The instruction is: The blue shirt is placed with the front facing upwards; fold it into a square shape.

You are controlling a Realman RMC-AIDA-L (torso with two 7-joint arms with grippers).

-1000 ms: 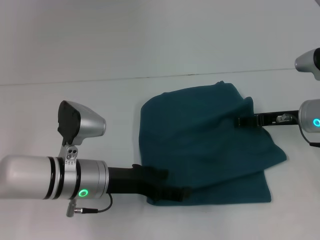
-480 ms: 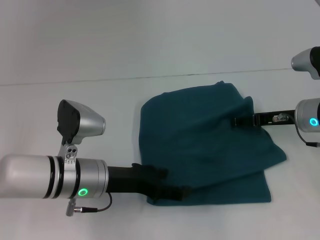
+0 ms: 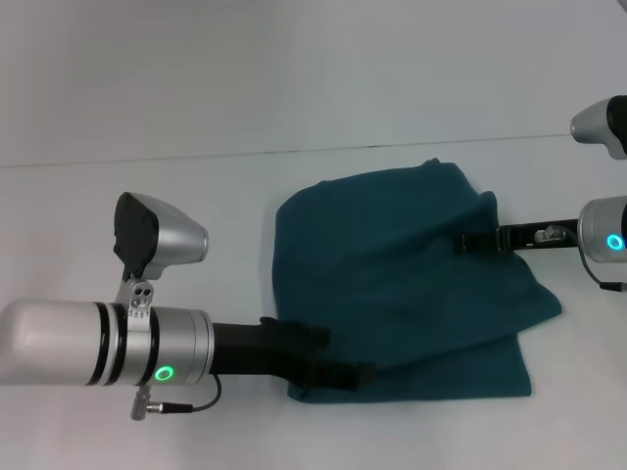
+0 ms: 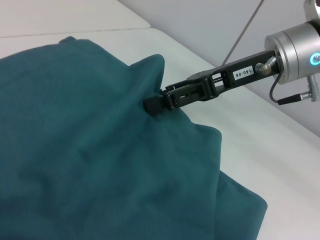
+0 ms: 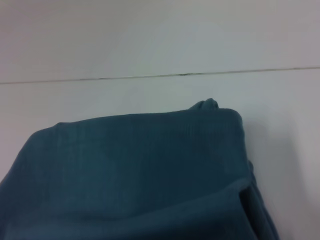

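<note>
Shirt (image 3: 402, 284) lies folded, plain side up, on white bench (image 3: 196, 108). Left claw (image 3: 364, 373) at its near-left edge, open. Right claw (image 3: 468, 240) open at shirt's right edge fold.

Showing as soft matt woven cloth, the blue shirt (image 3: 402, 284), creasing in loose folds. Lying on a smooth matt white table (image 3: 294, 88). Looking like matt black plastic, the left gripper (image 3: 364, 372) and right gripper (image 3: 468, 241); gleaming as brushed silvery metal, the arm casings (image 3: 59, 343).
</note>
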